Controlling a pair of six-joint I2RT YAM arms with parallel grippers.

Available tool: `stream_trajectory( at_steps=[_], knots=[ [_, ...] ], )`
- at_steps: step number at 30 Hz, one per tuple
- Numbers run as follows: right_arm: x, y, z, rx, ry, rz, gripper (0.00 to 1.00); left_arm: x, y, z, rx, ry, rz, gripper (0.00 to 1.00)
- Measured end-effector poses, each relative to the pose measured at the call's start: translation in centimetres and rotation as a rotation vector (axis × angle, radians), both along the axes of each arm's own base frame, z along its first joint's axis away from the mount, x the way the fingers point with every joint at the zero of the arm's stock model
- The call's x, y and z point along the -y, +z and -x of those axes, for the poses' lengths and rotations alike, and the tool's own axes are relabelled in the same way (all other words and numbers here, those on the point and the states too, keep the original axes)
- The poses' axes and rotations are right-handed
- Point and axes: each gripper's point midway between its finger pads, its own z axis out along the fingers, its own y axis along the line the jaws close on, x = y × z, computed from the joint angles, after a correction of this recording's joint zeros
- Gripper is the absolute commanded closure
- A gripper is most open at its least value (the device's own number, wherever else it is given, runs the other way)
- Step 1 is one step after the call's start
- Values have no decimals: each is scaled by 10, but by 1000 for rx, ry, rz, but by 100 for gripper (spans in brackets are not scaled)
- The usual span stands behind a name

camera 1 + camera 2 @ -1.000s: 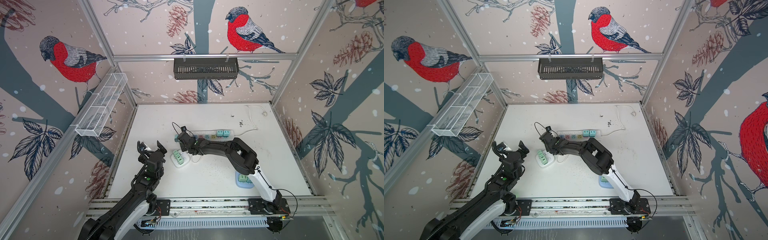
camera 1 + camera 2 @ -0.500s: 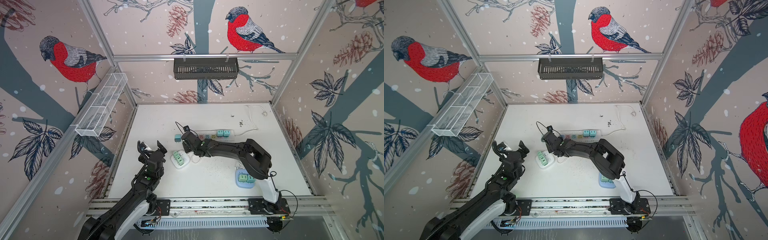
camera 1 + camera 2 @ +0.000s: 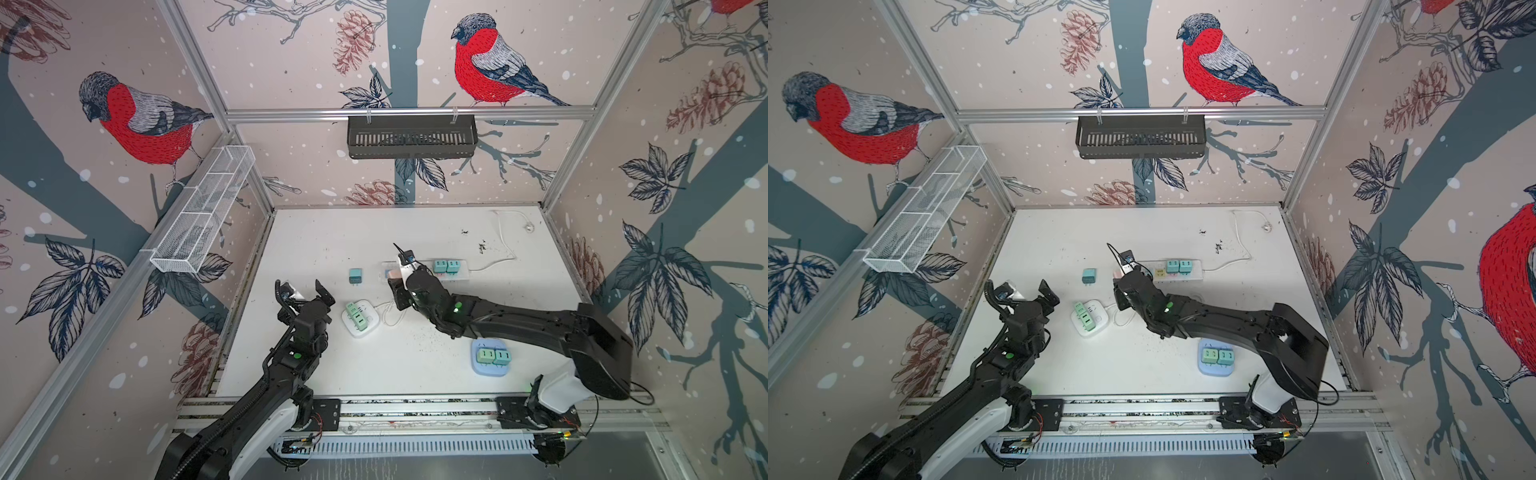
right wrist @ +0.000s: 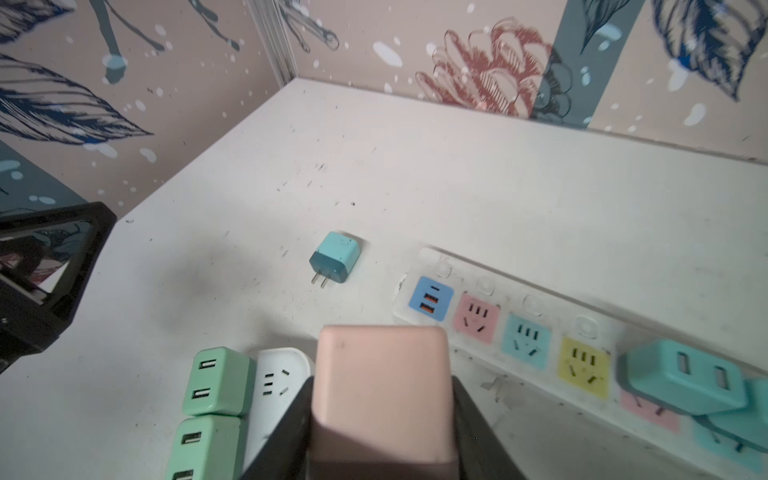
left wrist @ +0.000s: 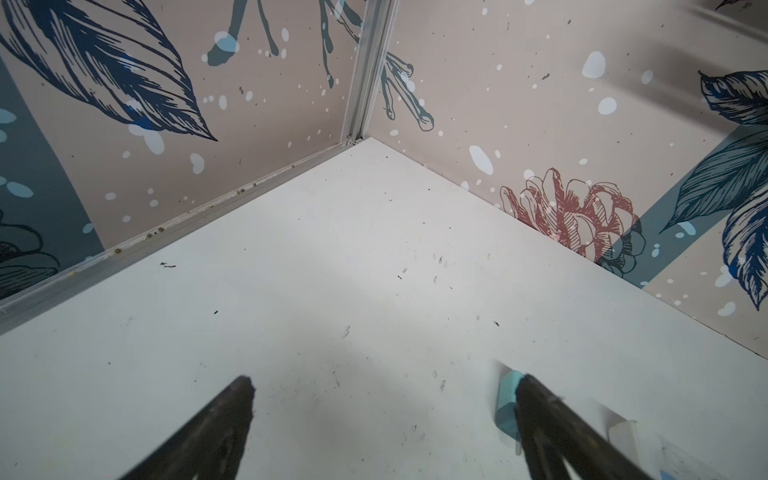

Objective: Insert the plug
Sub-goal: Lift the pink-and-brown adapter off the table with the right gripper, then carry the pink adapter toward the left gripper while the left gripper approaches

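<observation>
Though dirty, white tabletop (image 3: 357,237), bird-papered walls (image 3: 299,166).

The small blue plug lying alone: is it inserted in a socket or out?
Out. The blue plug lies on the table with both prongs bare, apart from the power strip.

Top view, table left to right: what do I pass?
In order: left gripper → loose teal plug → right gripper holding the pink plug → two teal plugs in the power strip → blue tray.
</observation>
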Motion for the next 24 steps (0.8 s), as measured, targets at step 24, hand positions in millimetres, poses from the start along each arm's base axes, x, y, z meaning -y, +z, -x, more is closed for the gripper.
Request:
stream_trajectory(
  at_steps=[24],
  knots=[
    [126,37,38,386,-103,-29,85,87,63,-19,85,-494,72,13]
  ],
)
